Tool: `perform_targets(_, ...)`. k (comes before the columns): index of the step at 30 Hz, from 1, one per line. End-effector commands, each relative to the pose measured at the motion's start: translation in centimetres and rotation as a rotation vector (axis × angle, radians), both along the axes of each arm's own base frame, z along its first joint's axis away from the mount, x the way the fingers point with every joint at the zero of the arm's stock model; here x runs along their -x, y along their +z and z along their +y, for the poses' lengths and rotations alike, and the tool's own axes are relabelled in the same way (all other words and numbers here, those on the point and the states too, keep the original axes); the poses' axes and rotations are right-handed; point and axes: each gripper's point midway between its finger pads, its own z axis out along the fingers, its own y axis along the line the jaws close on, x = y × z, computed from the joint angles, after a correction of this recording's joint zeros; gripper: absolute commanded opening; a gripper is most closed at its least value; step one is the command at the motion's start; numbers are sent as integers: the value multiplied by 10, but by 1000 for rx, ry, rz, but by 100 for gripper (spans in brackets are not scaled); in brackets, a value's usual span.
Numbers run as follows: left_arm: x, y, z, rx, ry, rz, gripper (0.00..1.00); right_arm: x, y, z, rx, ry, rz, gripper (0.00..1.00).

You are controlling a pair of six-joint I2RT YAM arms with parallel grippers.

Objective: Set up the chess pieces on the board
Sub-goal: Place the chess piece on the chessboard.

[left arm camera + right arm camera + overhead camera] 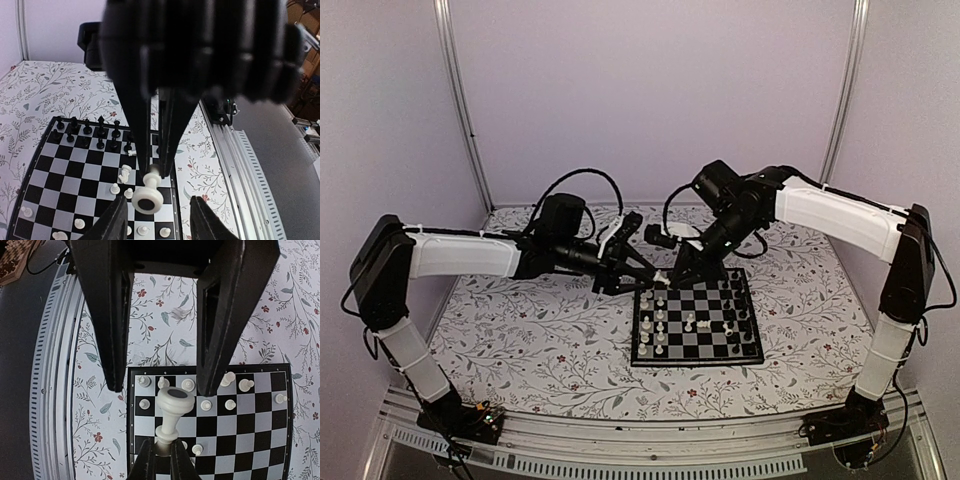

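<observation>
Count: left arm, right arm, one board, one lifted white piece (pawn or bishop, cannot tell).

Right tool is pinched tight on that piece's head. Left tool is spread wide, a finger on either side of the base and apart from it. Both meet above the board's 11 o'clock corner, top view.

On the board: white pieces along the 9 o'clock edge, black pieces along the 3 o'clock edge, four whites in between. Totals too small to count.

Board lies flat on the table, slightly toward 3 o'clock of its middle. A wide floral stretch shows at 9 o'clock, a narrower strip at 6.
</observation>
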Motion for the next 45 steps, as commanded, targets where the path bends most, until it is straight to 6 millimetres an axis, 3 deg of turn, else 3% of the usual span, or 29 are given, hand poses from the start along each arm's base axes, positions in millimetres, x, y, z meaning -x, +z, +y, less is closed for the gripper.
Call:
perform_targets(1,8,6,-12,28,-59,28,41,7,18,8,-45,39,-17,10)
perform_targets(17,10,-2,-19,7,-111,122,10,8,15,12,-35,47,-15,13)
perform_targets(20,-1,12,-19,44,-64,154,8,3,23,12,-57,35,-37,26)
perform_targets(23,-25,36,-17,130,33,231,6,-10,50,7,-135,7,-112,39)
perform_targets(25,-40,58,-13,232,87,290,5,-21,73,1,-187,-14,-177,41)
perform_targets(26,-46,59,-11,252,113,358,5,-27,81,-3,-201,-26,-200,42)
perform_targets(29,-62,71,-7,350,133,525,5,-42,90,-8,-202,-50,-282,42)
perform_targets(33,-60,88,4,510,24,717,2,-59,103,-7,-204,-68,-384,43)
perform_targets(39,-62,88,17,632,-28,819,0,-78,124,2,-247,-125,-442,44)
perform_targets(45,-59,93,23,667,-29,835,0,-81,109,7,-253,-130,-405,45)
